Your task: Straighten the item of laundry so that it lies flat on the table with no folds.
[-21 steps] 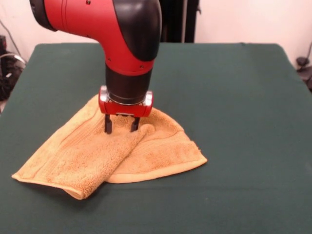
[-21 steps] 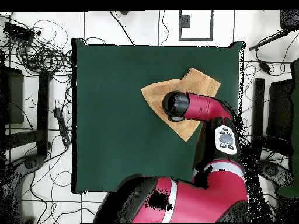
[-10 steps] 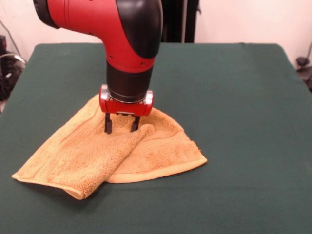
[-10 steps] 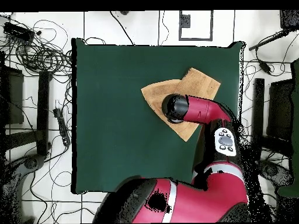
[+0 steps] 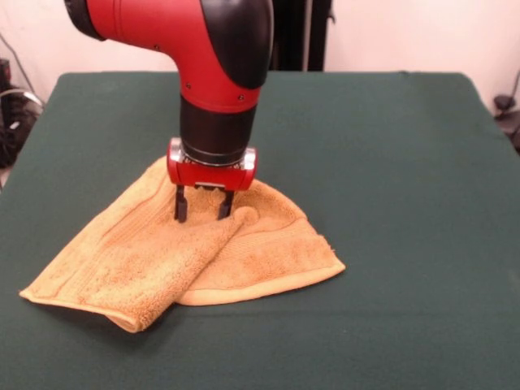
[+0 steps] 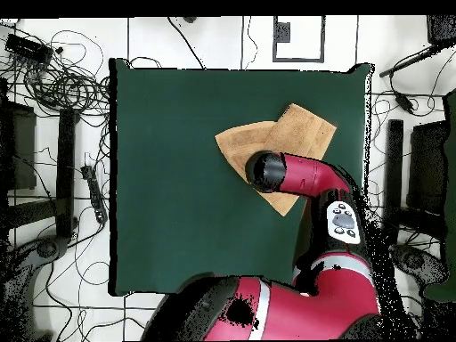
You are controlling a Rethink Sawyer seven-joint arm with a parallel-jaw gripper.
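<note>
The item of laundry [image 5: 195, 252] is a yellow-orange towel lying folded on the green table [image 5: 390, 162], its left part doubled over the right part. In the overhead view the towel [image 6: 294, 132] lies right of the table's [image 6: 178, 178] middle, partly under the arm. My gripper [image 5: 202, 213] hangs straight down over the towel's far middle, open, both fingertips [image 5: 180, 213] at the cloth's surface beside the fold's ridge. Nothing is pinched between them. The arm's wrist hides the gripper in the overhead view.
Green cloth stretches wide to the right and toward the front of the towel. Cables and stands [image 6: 53, 80] lie on the floor around the table.
The arm's upper body has shifted slightly and the gripper has stayed in place; the towel has not moved.
</note>
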